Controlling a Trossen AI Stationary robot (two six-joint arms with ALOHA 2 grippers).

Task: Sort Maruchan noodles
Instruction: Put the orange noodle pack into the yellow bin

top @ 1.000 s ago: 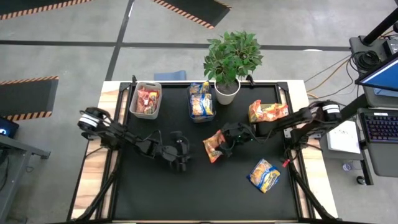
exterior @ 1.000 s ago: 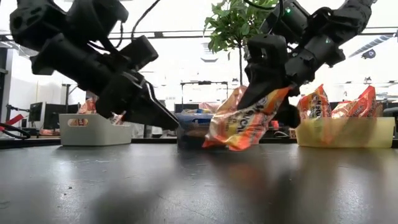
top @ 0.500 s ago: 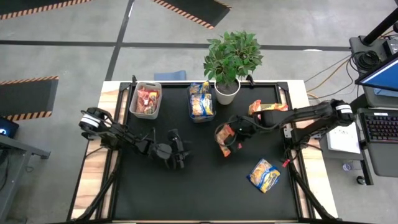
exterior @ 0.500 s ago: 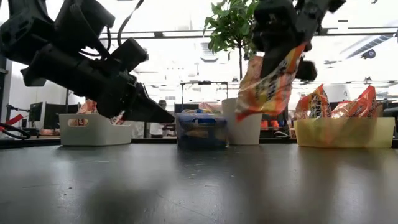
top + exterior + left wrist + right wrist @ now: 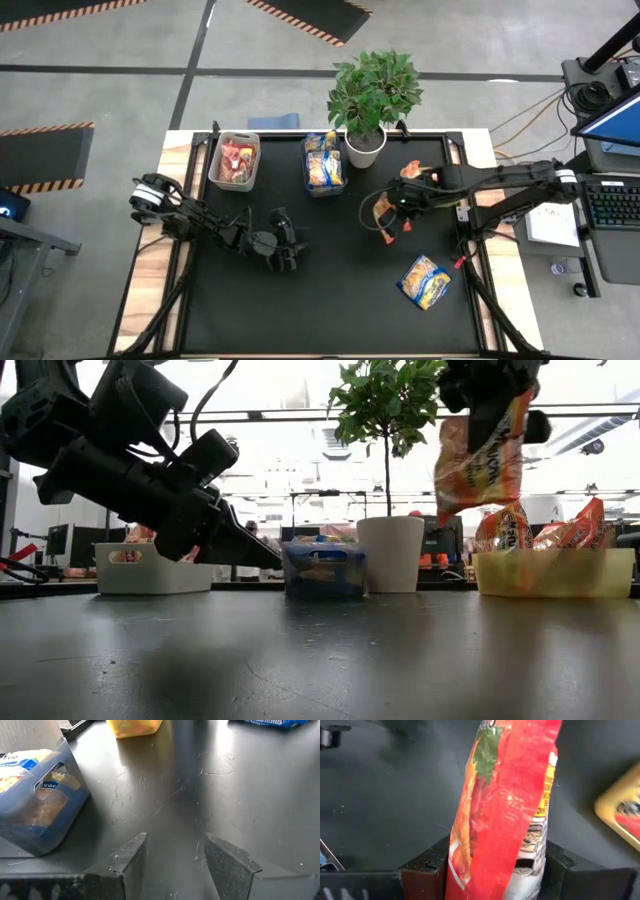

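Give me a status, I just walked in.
Right gripper shut on orange packet, lifted near yellow bin. Left gripper open, empty, over the mat. One blue packet left. Potted plant nearby.

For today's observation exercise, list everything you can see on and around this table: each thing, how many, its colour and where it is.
orange packet: one, held in the air near the yellow bin
blue-and-yellow packet: one, flat on the mat, near right
grey bin: one, far left, red packets inside
blue bin: one, far centre, blue-and-yellow packets inside
yellow bin: one, far right, orange packets inside
potted plant: one, green, white pot, far centre
left gripper: jaws open, empty, above the mat
right gripper: jaws shut on the orange packet
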